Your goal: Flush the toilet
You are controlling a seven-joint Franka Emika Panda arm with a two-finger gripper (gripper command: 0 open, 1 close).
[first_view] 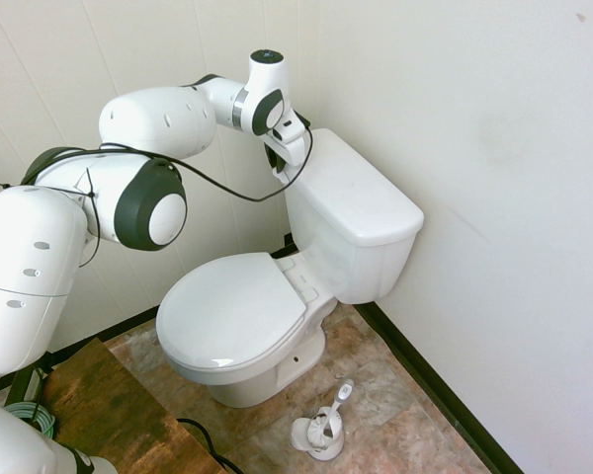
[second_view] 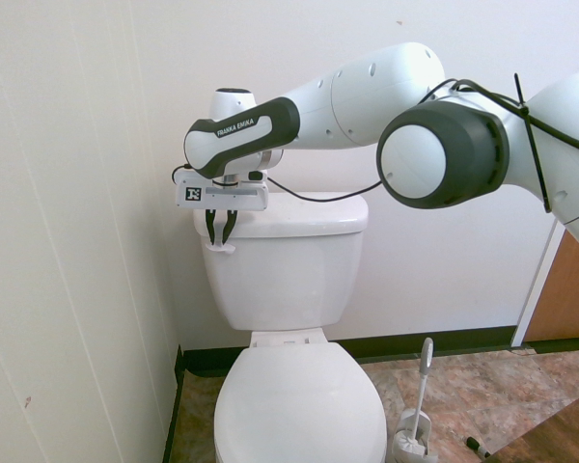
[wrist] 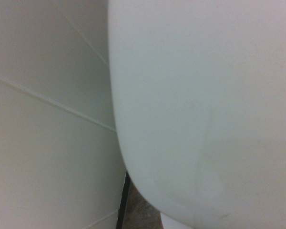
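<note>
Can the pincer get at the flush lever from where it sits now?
Probably yes. The pincer points down right above the flush lever at the tank's front corner, fingers close together, nothing between them; actual contact can't be confirmed.

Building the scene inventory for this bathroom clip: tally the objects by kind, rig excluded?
Toilet: 1
Toilet brush in its floor holder: 1
Total: 2
</note>
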